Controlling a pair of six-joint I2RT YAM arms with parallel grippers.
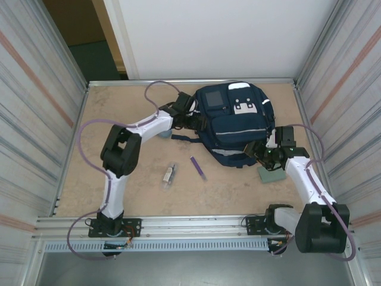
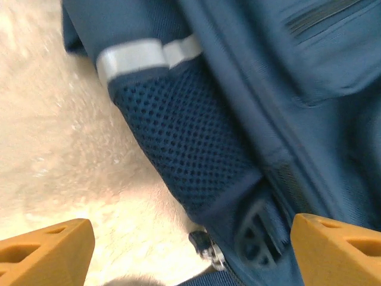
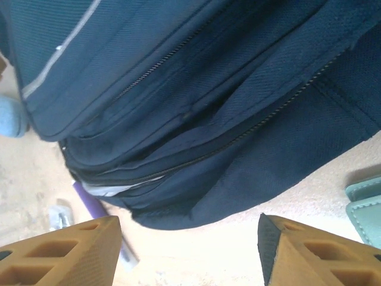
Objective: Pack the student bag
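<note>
Left gripper (image 2: pixel 190 253) and right gripper (image 3: pixel 189 238) both gape empty, close to the student bag (image 1: pixel 235 122). A purple pen (image 1: pixel 198 168), clear packet (image 1: pixel 170 175) and green case (image 1: pixel 271 176) lie beside it.

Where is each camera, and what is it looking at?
Top: above and behind the arms, looking down at the table, the bag, the left arm and the right arm.
Left wrist: by the bag's side, facing its mesh pocket; the open left gripper shows.
Right wrist: facing the bag's zips; the open right gripper shows.
Shared: top and right wrist both show the pen and the green case.
</note>
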